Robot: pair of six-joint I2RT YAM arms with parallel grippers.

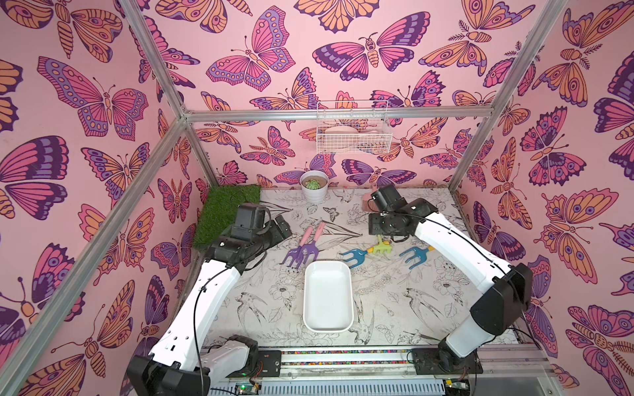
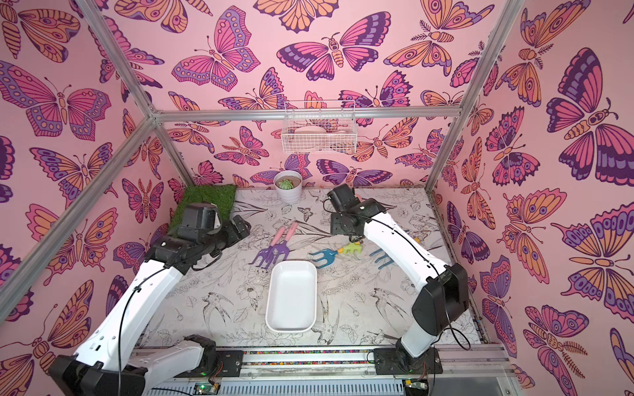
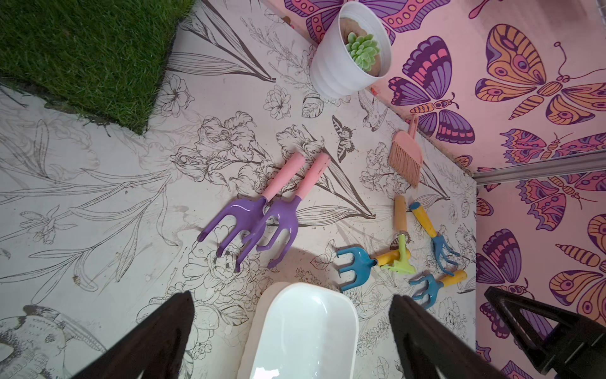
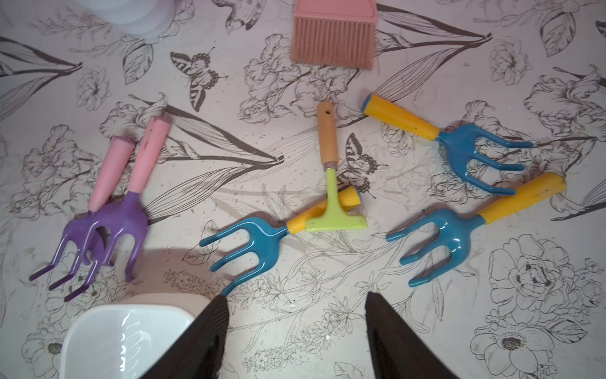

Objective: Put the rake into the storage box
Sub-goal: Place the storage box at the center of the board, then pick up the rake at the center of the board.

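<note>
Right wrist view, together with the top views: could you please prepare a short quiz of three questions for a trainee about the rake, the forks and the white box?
1. True or false: the storage box is empty.
2. How many blue forks lie on the table?
3. The head of the green rake rests on: A the storage box's rim; B the yellow handle of one of the blue forks; C only the table.

Key: 1 true; 2 three; 3 B.
</note>
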